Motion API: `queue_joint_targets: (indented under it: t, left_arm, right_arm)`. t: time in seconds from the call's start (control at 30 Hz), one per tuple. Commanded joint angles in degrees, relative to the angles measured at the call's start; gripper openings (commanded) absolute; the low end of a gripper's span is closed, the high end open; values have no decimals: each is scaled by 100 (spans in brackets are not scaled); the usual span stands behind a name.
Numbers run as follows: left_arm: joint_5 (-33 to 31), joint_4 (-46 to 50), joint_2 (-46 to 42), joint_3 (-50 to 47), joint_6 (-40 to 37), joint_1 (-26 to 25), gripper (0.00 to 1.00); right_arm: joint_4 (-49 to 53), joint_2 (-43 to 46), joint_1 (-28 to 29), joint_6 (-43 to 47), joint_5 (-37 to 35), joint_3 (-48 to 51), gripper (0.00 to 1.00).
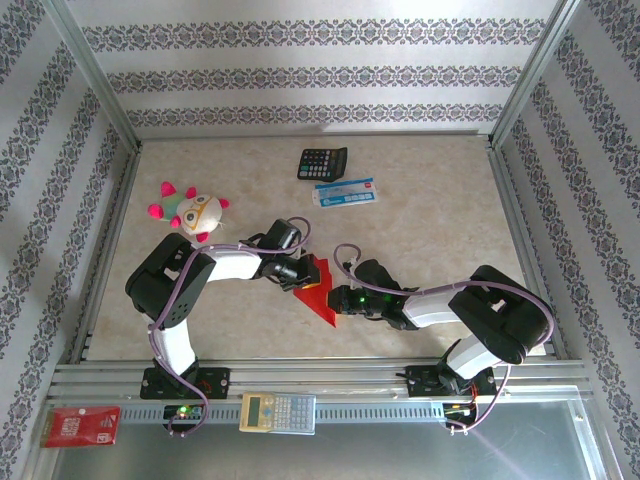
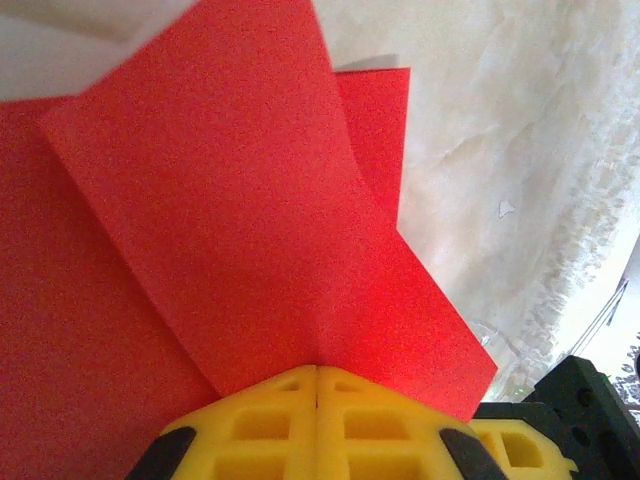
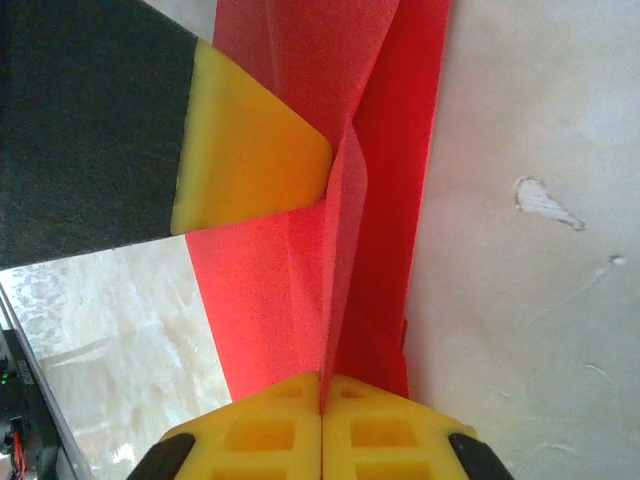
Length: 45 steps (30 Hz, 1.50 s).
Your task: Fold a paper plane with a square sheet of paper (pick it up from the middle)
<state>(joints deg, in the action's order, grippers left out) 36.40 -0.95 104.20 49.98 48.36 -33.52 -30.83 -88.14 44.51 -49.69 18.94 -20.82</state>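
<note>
Square sheet of paper (image 1: 318, 290): red, partly folded, flaps standing up, located at worktop (image 1: 430, 240) centre between both arms. Left tool (image 2: 316, 372) clamped shut on one folded edge; right tool (image 3: 321, 385) clamped shut on upright crease. Handling, judged: very light, thin, limp away from creases, tears if arms pull apart. Best hold: on crease line, close to fold, minimal tension

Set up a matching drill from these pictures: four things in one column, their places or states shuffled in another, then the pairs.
1. black calculator
2. plush toy
3. red paper sheet
4. pale calculator

A. pinched by left gripper and right gripper
B. lying on the front rail
C. farthest back, near centre
D. left side, pink spikes

Pairs: 1-C, 2-D, 3-A, 4-B
</note>
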Motion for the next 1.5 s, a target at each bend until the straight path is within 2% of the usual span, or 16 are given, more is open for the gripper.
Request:
queue_joint_targets:
  t: [0.0, 0.5, 1.03, 1.23, 1.47]
  left_arm:
    - [-133, 25, 1, -170, -135, 116, 6]
    - [-131, -63, -56, -409, -155, 214, 6]
    - [-125, -180, 73, -560, -213, 232, 6]
    - [-124, -156, 73, -537, -211, 231, 6]
    - [-107, -147, 75, -530, -227, 230, 5]
  right_arm:
    - [-11, -151, 77, -68, -166, 69, 7]
    - [17, -172, 89, -172, -258, 78, 11]
    - [420, 693, 84, -205, -147, 259, 20]
    - [660, 978, 198, -215, -242, 429, 21]
    - [719, 871, 216, -213, -373, 467, 19]
